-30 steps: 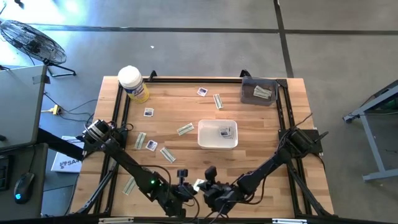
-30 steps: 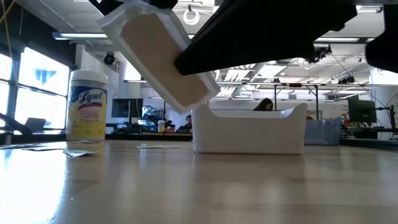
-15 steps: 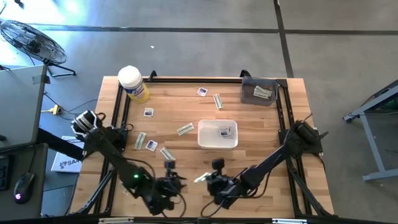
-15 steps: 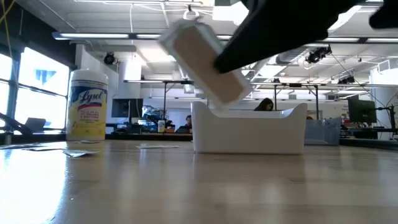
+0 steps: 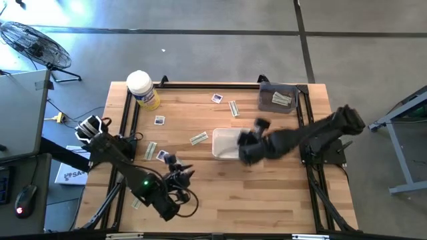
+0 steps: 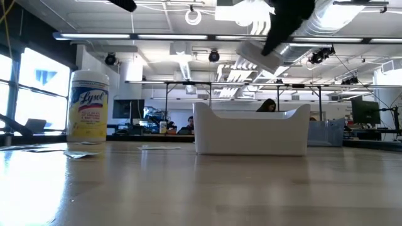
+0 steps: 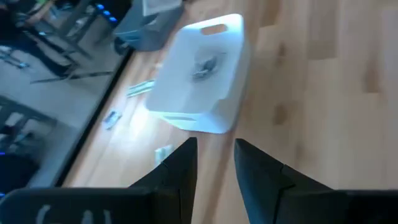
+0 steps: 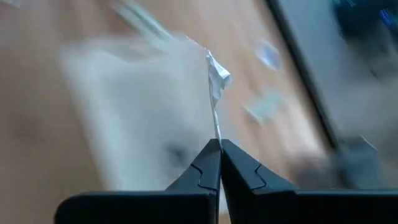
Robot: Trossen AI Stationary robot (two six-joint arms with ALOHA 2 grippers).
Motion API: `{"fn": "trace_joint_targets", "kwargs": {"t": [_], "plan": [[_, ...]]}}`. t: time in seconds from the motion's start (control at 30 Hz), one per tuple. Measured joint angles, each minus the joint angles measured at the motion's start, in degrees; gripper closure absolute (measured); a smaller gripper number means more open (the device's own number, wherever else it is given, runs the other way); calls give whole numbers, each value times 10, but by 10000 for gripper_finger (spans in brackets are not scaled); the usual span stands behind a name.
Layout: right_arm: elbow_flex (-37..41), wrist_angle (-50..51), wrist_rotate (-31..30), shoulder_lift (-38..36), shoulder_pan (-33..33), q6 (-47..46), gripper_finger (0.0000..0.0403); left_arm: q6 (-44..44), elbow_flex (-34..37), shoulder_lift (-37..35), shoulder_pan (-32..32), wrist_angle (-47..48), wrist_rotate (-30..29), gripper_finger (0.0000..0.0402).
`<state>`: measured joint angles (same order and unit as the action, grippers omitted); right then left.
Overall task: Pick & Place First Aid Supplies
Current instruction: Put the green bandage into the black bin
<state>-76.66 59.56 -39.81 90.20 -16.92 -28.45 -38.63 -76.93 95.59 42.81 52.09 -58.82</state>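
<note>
The right gripper (image 5: 245, 148) has swung from the table's near edge to above the white tray (image 5: 222, 151). Its wrist view shows the fingers pinching a pale packet (image 8: 216, 87) edge-on. The left gripper (image 7: 214, 163), slightly parted, hovers empty.

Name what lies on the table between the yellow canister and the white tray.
In the high view, between the yellow canister and the white tray lie a square packet and a strip packet on wood.
</note>
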Motion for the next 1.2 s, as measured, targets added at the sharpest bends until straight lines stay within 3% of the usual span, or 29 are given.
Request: {"fn": "trace_joint_targets", "kwargs": {"t": [0.13, 0.23, 0.33, 0.47, 0.7, 0.9, 1.2], "plan": [[0, 147, -12, -16, 108, 3, 402, -6, 0, 0, -15, 4, 7, 298], [1, 197, -50, -23, 189, 46, 402, -9, 0, 0, -25, 4, 48, 298], [23, 165, -46, -31, 268, 152, 403, -9, 0, 0, -25, 4, 66, 298], [85, 88, 17, -36, 377, 287, 403, -10, 0, 0, -18, 4, 77, 298], [161, -54, 60, -37, 542, 460, 403, -9, 0, 0, -19, 4, 87, 298], [182, -125, 63, -19, 615, 514, 403, -2, 0, 0, -22, 6, 34, 298], [184, -135, 42, 54, 656, 527, 403, -7, 0, 0, -88, 3, 44, 298]]}}
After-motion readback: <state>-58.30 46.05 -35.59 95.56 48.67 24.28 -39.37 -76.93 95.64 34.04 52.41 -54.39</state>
